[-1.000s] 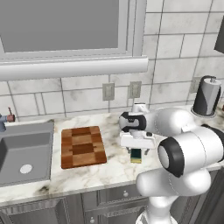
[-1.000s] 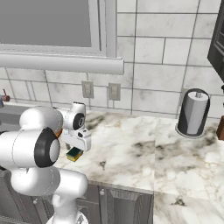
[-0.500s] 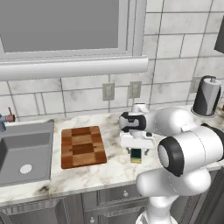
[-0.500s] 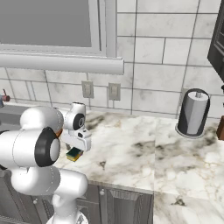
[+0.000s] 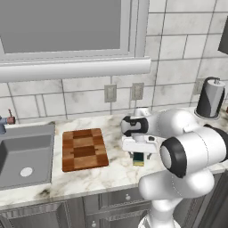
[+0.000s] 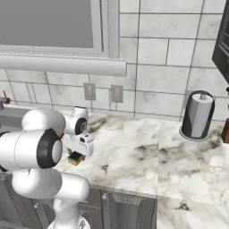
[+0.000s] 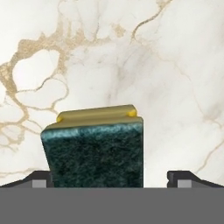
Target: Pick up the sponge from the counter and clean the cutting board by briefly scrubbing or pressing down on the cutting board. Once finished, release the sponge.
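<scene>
Marble counter (image 5: pixel 102 176), tiled wall behind; arm bent low, gripper (image 7: pixel 109 179) spread wide straddling sponge (image 7: pixel 94 153), not grasping; cutting board (image 5: pixel 83 149) apart, towards the sink.

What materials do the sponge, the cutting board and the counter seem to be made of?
The sponge: a rough, mottled dark green scrub layer over a smooth yellow body, probably foam.
The cutting board: looks like wood, with light and dark brown checkered blocks and reddish-brown edges; matte.
The counter: looks like white marble with grey-brown veining, though it may be an imitation; smooth surface.
</scene>
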